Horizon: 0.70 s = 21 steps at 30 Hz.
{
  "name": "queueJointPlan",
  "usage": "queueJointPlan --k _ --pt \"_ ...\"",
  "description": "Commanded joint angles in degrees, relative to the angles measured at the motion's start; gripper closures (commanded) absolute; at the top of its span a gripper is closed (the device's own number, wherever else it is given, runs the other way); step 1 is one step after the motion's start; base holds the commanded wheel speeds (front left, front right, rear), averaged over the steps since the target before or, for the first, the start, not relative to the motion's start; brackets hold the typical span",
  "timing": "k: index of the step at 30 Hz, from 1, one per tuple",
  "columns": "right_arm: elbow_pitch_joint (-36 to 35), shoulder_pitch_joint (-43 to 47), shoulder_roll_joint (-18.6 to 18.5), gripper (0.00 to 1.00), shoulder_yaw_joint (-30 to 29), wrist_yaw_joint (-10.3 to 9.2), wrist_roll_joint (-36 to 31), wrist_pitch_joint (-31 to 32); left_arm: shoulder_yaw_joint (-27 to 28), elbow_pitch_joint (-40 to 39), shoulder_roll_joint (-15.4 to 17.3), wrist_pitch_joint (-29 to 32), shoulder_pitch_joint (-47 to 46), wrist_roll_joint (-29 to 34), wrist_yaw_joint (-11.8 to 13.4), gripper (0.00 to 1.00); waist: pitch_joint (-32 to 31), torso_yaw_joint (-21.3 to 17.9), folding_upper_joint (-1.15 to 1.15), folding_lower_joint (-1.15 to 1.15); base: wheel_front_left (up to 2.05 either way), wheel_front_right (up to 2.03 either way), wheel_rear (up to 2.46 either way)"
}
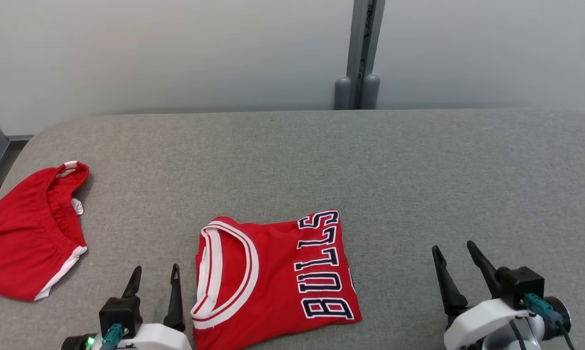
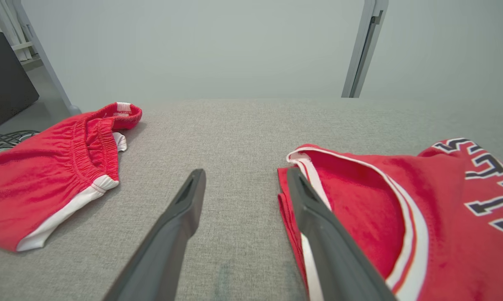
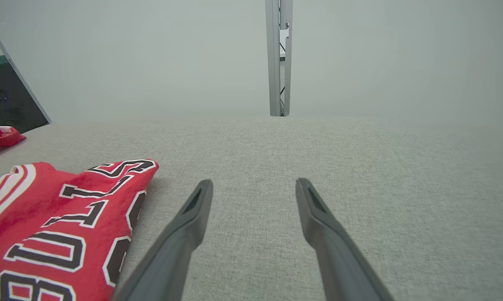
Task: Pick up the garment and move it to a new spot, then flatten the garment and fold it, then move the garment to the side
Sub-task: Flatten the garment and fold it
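Observation:
The garment point(image 1: 273, 279) is a red jersey with a white-trimmed collar and dark "BULLS" lettering, lying folded on the grey table near the front middle. My left gripper point(image 1: 156, 274) stands open just left of its collar, with nothing between the fingers; in the left wrist view the jersey point(image 2: 422, 217) lies beside the right finger point(image 2: 318, 217). My right gripper point(image 1: 453, 255) stands open and empty over bare cloth well to the right of the jersey point(image 3: 59, 225).
Red shorts with white trim point(image 1: 30, 238) lie at the table's left edge point(image 2: 55, 171). The grey fabric table point(image 1: 419, 170) stretches bare behind and to the right. A grey post point(image 1: 363, 53) stands against the wall behind.

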Motion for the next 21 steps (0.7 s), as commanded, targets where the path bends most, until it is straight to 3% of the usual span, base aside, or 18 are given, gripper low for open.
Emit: queueJointPlan --k 1,7,21 --pt "-0.7 1.3 0.1 0.00 -0.7 0.00 -0.8 -0.3 0.6 -0.4 0.3 -0.1 0.8 0.5 0.2 0.00 -0.8 -1.2 0.00 0.00 0.00 0.00 0.00" --pt "-2.9 5.0 0.1 0.00 -0.6 0.00 0.4 -0.3 2.8 -2.1 0.3 -0.1 3.9 1.1 0.7 0.00 -1.9 -3.3 0.00 0.00 0.00 0.00 0.00" --pt "-3.9 7.8 0.1 0.00 1.2 0.00 2.3 -0.3 4.8 -3.4 0.2 -0.1 6.9 2.2 0.2 0.00 -3.5 -3.6 0.00 0.00 0.00 0.00 0.00"
